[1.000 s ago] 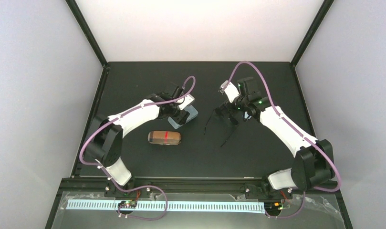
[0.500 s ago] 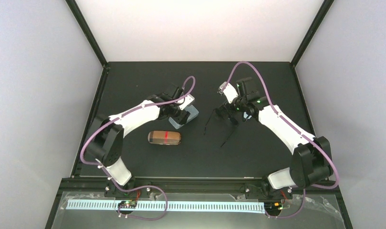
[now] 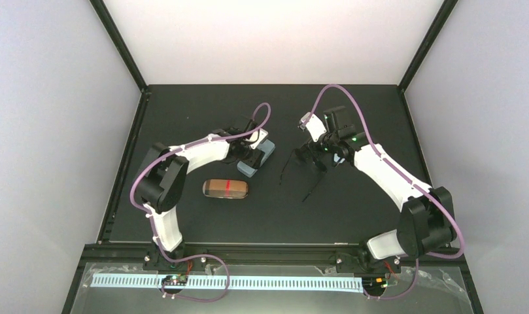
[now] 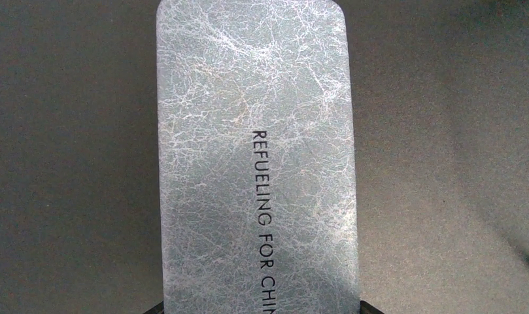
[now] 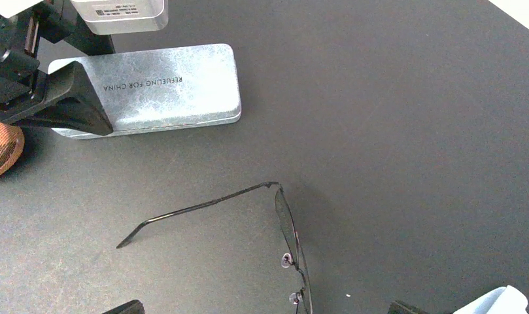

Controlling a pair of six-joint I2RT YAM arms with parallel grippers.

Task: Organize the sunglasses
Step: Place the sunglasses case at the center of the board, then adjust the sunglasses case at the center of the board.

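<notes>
one pr blk sunglasses (image 5: 286, 219) lies below spread r gripper (image 3: 312, 159).

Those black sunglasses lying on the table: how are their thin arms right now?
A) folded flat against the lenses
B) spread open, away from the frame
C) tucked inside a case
B: in the right wrist view, one thin arm of the black sunglasses sticks straight out from the frame across the bare table.
</notes>
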